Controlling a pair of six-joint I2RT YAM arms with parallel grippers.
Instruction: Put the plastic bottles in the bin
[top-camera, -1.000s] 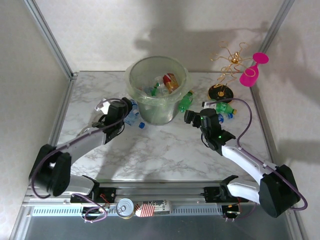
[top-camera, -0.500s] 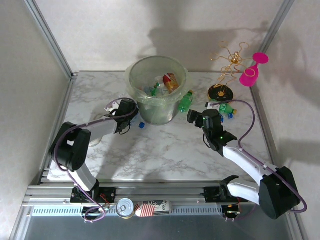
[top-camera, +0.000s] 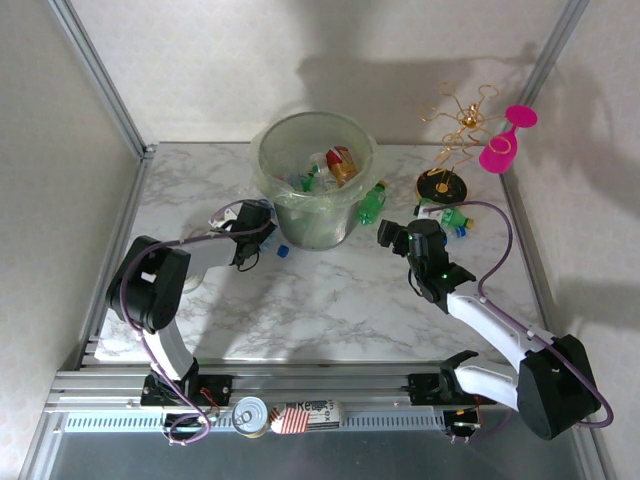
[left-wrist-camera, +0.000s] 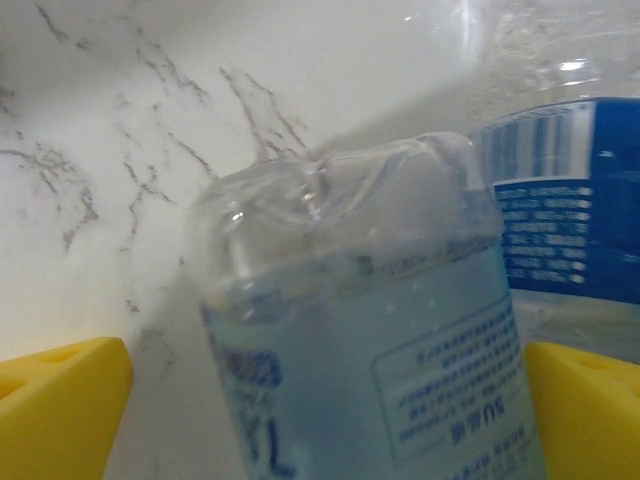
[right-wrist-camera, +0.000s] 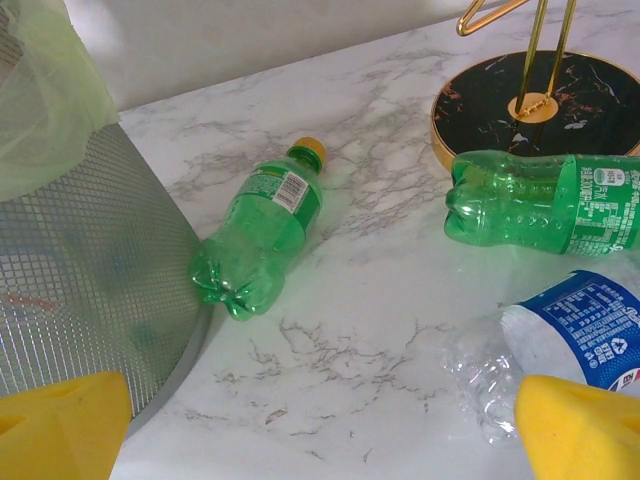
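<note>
Overhead, the bin (top-camera: 262, 150) stands at the far middle of the table with several bottles inside. The left gripper (top-camera: 264, 226) sits close beside its left wall. The right gripper (top-camera: 391, 236) hovers to its right, near a green bottle (top-camera: 371, 203) that lies against the bin and a second green bottle (top-camera: 450, 216) by the gold wire stand (top-camera: 442, 185).

At the left wrist, a clear bottle (left-wrist-camera: 360, 330) with a pale label lies between the yellow pads (left-wrist-camera: 60, 400). The pads are spread, and the left one is apart from the bottle, so nothing is pinched. A blue-labelled bottle (left-wrist-camera: 570, 220) lies just behind. The clear bottle looks empty, thin-walled and light. It will likely dent and slip under pressure, so the labelled mid-body seems the best hold.

At the right wrist, the pads (right-wrist-camera: 60, 420) are spread wide over bare marble. Ahead, the orange-capped green bottle (right-wrist-camera: 265, 235) touches the bin's wall (right-wrist-camera: 90, 270). A crushed clear bottle (right-wrist-camera: 560, 350) lies just beside the right pad.
</note>
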